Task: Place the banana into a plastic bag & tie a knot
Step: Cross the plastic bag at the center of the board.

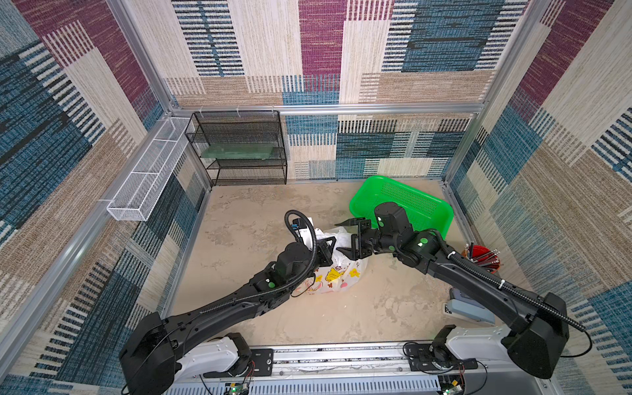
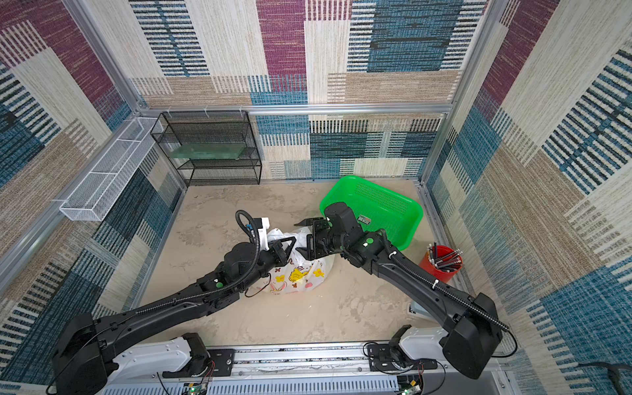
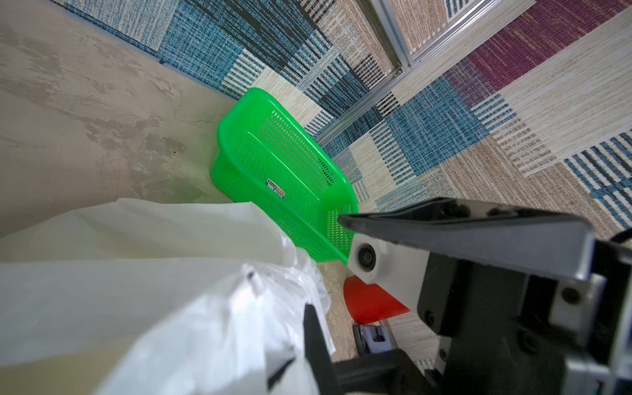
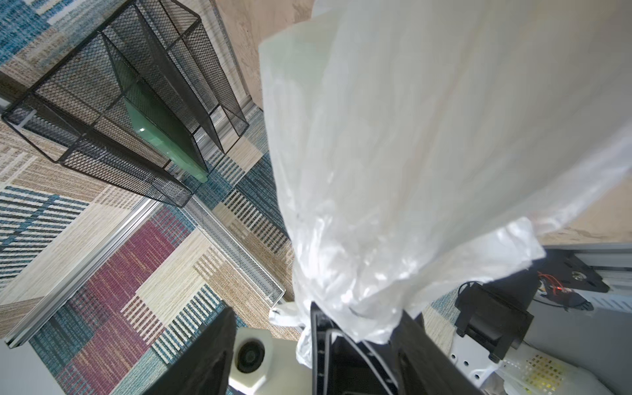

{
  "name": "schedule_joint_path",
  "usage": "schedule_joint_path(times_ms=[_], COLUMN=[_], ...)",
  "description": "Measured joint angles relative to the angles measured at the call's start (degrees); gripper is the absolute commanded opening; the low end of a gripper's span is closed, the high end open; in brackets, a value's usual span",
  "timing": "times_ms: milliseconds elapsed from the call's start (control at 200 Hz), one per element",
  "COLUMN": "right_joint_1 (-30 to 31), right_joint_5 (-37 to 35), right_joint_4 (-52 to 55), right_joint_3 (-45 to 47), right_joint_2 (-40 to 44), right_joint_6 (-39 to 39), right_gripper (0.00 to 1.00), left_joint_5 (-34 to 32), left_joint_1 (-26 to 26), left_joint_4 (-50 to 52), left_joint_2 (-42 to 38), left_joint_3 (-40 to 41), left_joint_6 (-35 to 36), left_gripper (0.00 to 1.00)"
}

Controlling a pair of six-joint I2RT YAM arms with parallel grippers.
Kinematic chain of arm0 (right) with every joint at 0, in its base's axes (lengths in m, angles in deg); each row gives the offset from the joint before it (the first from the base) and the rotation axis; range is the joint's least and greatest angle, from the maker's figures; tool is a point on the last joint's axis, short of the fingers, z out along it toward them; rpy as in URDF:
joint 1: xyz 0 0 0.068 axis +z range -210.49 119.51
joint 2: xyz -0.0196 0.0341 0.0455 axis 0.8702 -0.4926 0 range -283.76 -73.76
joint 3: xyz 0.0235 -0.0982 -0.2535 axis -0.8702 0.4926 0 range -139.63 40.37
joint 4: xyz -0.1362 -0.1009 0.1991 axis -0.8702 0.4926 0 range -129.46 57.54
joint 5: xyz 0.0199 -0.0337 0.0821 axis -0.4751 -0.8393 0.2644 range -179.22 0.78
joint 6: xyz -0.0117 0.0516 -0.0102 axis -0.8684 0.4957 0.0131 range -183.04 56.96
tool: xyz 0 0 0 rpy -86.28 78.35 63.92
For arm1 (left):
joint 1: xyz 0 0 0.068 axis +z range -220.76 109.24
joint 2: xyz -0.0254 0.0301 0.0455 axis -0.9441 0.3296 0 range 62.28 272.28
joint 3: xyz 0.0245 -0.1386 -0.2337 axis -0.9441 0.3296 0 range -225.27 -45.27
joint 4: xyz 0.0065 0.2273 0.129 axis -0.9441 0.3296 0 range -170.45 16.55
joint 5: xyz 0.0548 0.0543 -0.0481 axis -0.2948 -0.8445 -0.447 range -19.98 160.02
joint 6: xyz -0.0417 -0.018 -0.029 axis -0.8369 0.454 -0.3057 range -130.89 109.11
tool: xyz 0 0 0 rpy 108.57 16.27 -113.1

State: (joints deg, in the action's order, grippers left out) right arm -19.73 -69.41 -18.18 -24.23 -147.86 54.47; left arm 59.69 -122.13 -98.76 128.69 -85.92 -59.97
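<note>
The plastic bag (image 1: 337, 277) (image 2: 301, 277) sits mid-table, white, its cartoon prints facing the front. Its gathered top (image 4: 342, 290) runs up to my left gripper (image 1: 330, 244) (image 2: 290, 241), which is shut on it; in the left wrist view the film (image 3: 136, 290) bunches against that gripper (image 3: 309, 311). My right gripper (image 1: 347, 238) (image 2: 301, 237) faces it from the right, open. Its fingers (image 4: 212, 349) stand either side of the left gripper's tip and the bag's neck. The banana is hidden. No knot is visible in any view.
A green basket (image 1: 403, 201) lies tilted at the back right. A red cup of pens (image 1: 482, 258) and a grey-blue object (image 1: 468, 307) sit by the right wall. A black mesh shelf (image 1: 239, 147) and a white wire tray (image 1: 147, 178) line the back left.
</note>
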Motion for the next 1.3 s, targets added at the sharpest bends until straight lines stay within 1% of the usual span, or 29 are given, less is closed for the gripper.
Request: schedule_joint_path(times_ms=[220,366,501,751,876,941,1172,1297], right_joint_1=[0.6,-0.6,-1.8,-1.6,-1.4,-1.5,-1.8,-1.9], right_joint_5=[-0.2,-0.4,-1.0,-1.0,-0.9,-0.9,-0.7,-0.7], right_joint_4=[4.3,4.5,4.5,4.3,4.2,4.0,3.4,3.4], right_joint_3=[-1.3,-1.2,-1.2,-1.5,-1.6,-1.5,-1.9,-1.9], right_joint_2=[0.3,-1.8,-2.6,-4.4,-4.7,-4.7,-6.5,-6.6], right_joint_6=[0.0,0.0,0.0,0.0,0.0,0.0,0.0,0.0], right_gripper=[0.72,0.7,0.65,0.64,0.58,0.52,0.42,0.33], left_joint_5=[-0.1,-0.3,-0.7,-1.3,-1.3,-1.3,-1.3,-1.4], left_joint_1=[-0.8,-1.4,-1.8,-2.2,-2.3,-2.3,-2.7,-2.9], left_joint_4=[-1.5,-1.6,-1.7,-1.8,-2.0,-2.1,-2.3,-2.4], left_joint_2=[1.4,1.4,0.7,0.9,1.4,1.8,2.3,2.5], left_joint_3=[-0.7,-0.7,-0.4,-0.3,-0.3,-0.3,-0.7,-0.9], left_joint_6=[1.3,1.5,1.9,2.4,2.6,2.6,3.0,3.2], left_gripper=[0.0,0.0,0.0,0.0,0.0,0.0,0.0,0.0])
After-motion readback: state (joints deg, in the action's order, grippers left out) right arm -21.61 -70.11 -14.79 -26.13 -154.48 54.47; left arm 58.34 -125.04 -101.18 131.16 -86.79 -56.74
